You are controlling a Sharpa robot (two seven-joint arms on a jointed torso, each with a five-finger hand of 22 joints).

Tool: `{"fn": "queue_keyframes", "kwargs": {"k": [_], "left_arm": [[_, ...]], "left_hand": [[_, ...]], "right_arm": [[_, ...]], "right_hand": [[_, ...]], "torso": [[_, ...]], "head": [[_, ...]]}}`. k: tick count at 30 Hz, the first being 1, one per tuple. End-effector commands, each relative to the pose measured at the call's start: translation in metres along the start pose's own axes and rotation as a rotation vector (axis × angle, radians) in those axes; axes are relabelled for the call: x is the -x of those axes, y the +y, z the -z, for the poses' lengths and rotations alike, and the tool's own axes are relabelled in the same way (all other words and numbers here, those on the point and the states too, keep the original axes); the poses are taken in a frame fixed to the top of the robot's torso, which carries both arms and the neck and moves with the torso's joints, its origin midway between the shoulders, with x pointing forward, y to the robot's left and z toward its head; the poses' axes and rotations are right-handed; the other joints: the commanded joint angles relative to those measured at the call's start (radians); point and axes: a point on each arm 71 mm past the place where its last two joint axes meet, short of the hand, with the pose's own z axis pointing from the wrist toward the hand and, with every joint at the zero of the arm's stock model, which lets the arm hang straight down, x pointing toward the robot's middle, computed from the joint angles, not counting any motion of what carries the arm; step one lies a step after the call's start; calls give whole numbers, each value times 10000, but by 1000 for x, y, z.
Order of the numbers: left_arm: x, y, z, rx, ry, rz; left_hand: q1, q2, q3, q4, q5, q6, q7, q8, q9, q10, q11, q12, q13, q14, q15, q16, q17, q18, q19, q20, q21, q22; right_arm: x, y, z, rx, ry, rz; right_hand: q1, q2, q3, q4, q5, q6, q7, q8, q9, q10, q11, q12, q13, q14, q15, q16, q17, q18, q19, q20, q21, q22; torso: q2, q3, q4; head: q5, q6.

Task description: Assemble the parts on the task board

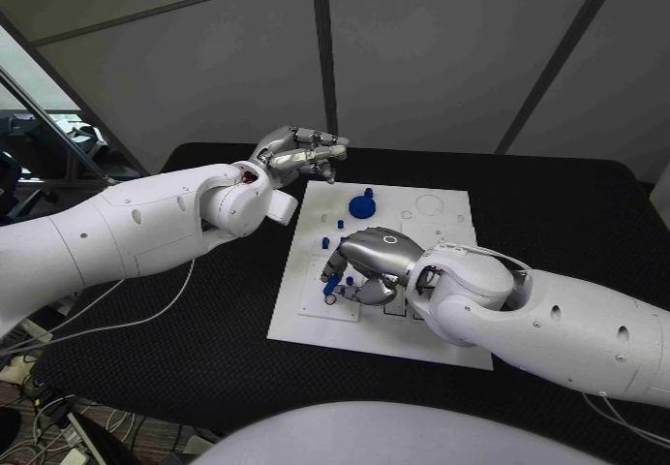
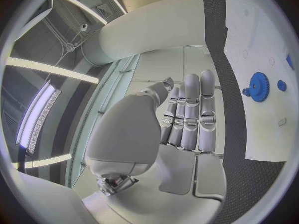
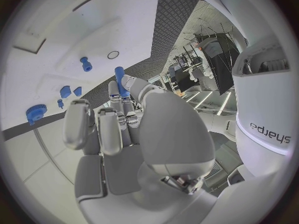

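Task board point(image 1: 440, 334) carries blue gear point(image 1: 363, 205); right hand point(image 1: 366, 260) pinches blue peg point(image 3: 119, 80); left hand point(image 1: 297, 153) empty, fingers straight and together.

Head camera looks down; wrist fisheyes (close behind palms) share the task board point(image 1: 384, 281).

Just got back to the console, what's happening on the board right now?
The right robot hand is down over the near left part of the white task board, holding a slim blue peg between its fingers. The left robot hand is raised beside the board's far left corner with nothing in it, fingers straight and together. A blue gear sits on the far part of the board, with a few small blue parts between it and the right robot hand.
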Motion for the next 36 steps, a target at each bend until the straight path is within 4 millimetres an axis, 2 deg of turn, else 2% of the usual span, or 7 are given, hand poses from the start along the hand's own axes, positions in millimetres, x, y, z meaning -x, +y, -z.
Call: {"fn": "queue_keyframes", "kwargs": {"k": [1,8,24,33,36], "left_arm": [[-1,-1,-1,-55,82,69],[-2,-1,-1,-49,91,72],[-1,-1,0,-35,85,67],[-1,-1,0,-24,107,74],[-1,-1,0,-23,106,73]], "left_hand": [[-102,-17,-42,8,41,-51,-15,65,7,-60,4,22,-8,48,-7,-30,-9,-115,-20,22,-15,-16],[-102,-17,-42,8,41,-51,-15,65,7,-60,4,22,-8,48,-7,-30,-9,-115,-20,22,-15,-16],[-103,-16,-42,8,41,-51,-17,68,7,-60,3,31,-8,45,-7,-42,-19,-115,-20,23,-22,-23],[-103,-16,-42,8,41,-51,-17,68,7,-60,3,31,-8,45,-7,-42,-19,-115,-20,23,-22,-23],[-103,-16,-42,8,41,-51,-17,68,7,-60,3,31,-8,45,-7,-42,-19,-115,-20,23,-22,-23]], "right_arm": [[-5,0,-2,147,347,224],[-11,-2,-4,10,688,312],[-16,-7,-6,-386,988,735],[-21,1,-11,-272,1068,881],[-24,2,-11,-275,1166,924]], "right_hand": [[-56,-33,45,-9,45,-11,55,-34,1,43,48,-48,-2,541,-21,32,-13,-155,14,39,3,-15],[-81,-40,40,-3,38,1,54,-34,3,58,48,-59,0,535,-19,20,-41,-147,-10,44,-15,-43],[-130,-43,29,13,-5,21,48,-36,5,84,44,-80,4,532,-18,20,-47,-144,-22,50,-21,-52],[-219,-84,12,36,7,-11,56,-74,-6,66,55,-145,-2,513,-11,-18,-128,-119,-100,58,-85,-146],[-274,-111,2,50,2,-38,66,-101,-14,42,66,-190,-9,508,-3,-23,-142,-117,-113,65,-93,-156]], "torso": [[-2,4,8],[-3,-2,-12],[-7,0,-3],[-9,2,-4],[-17,-13,5]], "head": [[34,-22],[47,-50],[68,-85],[87,-63],[83,-56]]}}
